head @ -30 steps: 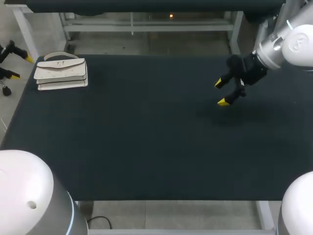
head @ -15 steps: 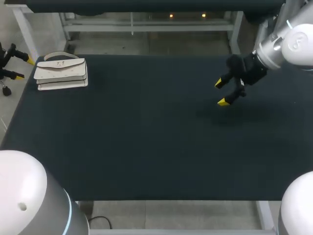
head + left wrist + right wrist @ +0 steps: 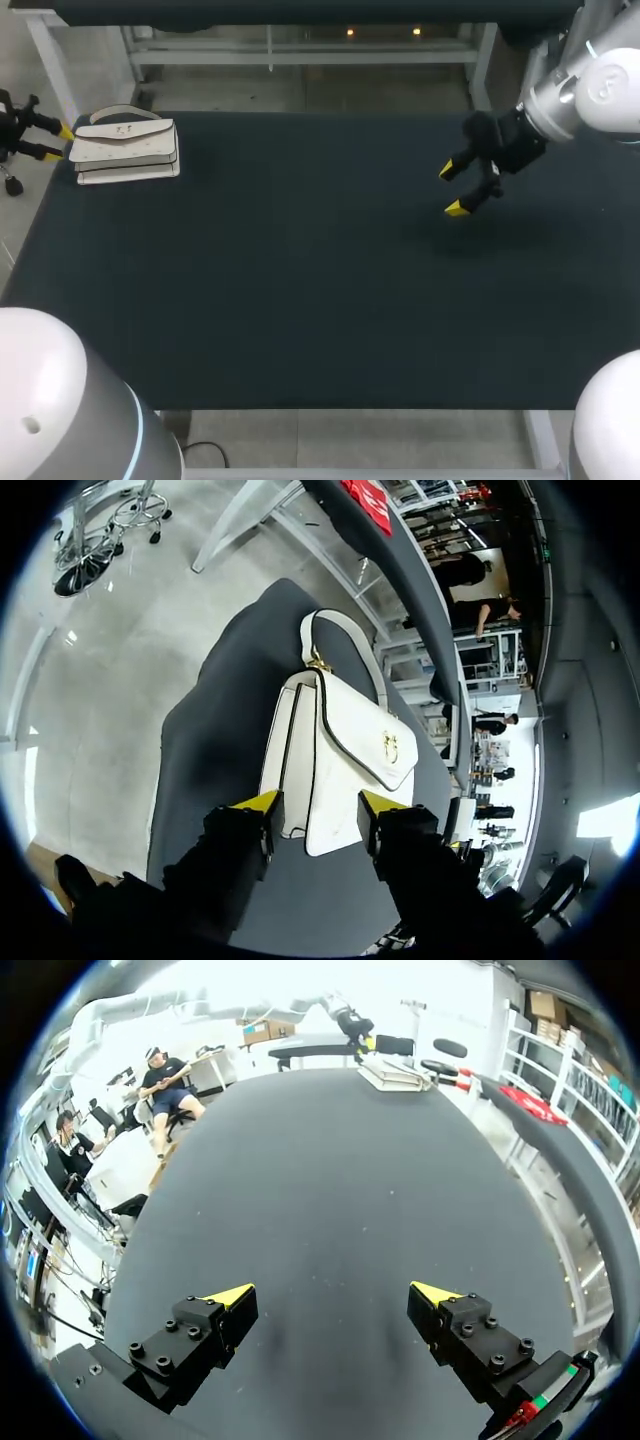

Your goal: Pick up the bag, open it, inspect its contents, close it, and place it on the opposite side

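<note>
Step 1 here, the pick-up. The bag (image 3: 128,148) lies flat and shut at the far left corner of the bench (image 3: 300,300), handle toward the far edge. Left jaws are spread wide with nothing in them, coming in from the left edge. Their yellow tips sit just beside the bag's left end and straddle it in the wrist view; can't tell if either touches. Right jaws are spread and empty too, over the far right of the bench, well apart from the bag. Next move, I reckon: ease in a bit further and clamp squarely so the bag doesn't skid. Versus 1 s ago, the left jaws have crept closer to the bag; right arm and bag haven't budged.
</note>
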Motion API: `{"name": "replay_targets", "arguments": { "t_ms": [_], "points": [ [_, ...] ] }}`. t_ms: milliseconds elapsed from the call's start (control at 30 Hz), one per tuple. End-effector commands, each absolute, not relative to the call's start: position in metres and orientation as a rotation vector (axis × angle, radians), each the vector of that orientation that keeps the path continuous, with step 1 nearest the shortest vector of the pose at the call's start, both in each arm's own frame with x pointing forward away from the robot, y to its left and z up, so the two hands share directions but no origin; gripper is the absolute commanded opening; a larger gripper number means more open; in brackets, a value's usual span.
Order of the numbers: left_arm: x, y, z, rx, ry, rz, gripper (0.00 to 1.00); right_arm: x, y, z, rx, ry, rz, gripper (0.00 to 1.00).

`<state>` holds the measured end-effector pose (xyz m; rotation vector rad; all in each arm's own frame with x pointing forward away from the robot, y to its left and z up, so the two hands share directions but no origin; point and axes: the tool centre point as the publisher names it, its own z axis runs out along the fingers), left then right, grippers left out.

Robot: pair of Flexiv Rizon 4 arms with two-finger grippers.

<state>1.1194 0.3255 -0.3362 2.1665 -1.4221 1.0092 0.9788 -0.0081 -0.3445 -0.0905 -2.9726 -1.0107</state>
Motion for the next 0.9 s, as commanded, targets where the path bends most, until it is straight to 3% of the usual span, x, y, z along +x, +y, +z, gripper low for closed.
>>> {"name": "replay_targets", "arguments": {
  "t_ms": [33, 133, 567, 667, 700, 767, 900],
  "points": [
    [1.13, 0.328, -0.344, 2.141, -1.421, 0.999, 0.45, 0.979, -0.008, -0.345, -0.089, -2.972, -1.015, 1.0],
    [1.132, 0.328, -0.346, 2.134, -1.42, 0.999, 0.4, 0.979, -0.008, -0.345, -0.089, -2.972, -1.015, 1.0],
    [1.143, 0.322, -0.354, 2.097, -1.413, 1.005, 0.4, 0.979, -0.008, -0.345, -0.089, -2.972, -1.015, 1.0],
    [1.147, 0.319, -0.355, 2.087, -1.414, 1.004, 0.31, 0.979, -0.008, -0.345, -0.089, -2.972, -1.015, 1.0],
    [1.147, 0.319, -0.355, 2.085, -1.414, 1.004, 0.16, 0.979, -0.008, -0.345, -0.089, -2.972, -1.015, 1.0],
    [1.148, 0.317, -0.355, 2.077, -1.418, 1.005, 0.0, 0.979, -0.008, -0.345, -0.089, -2.972, -1.015, 1.0],
    [1.145, 0.314, -0.353, 2.058, -1.427, 1.013, 0.0, 0.979, -0.008, -0.345, -0.089, -2.972, -1.015, 1.0]
  ]
}}
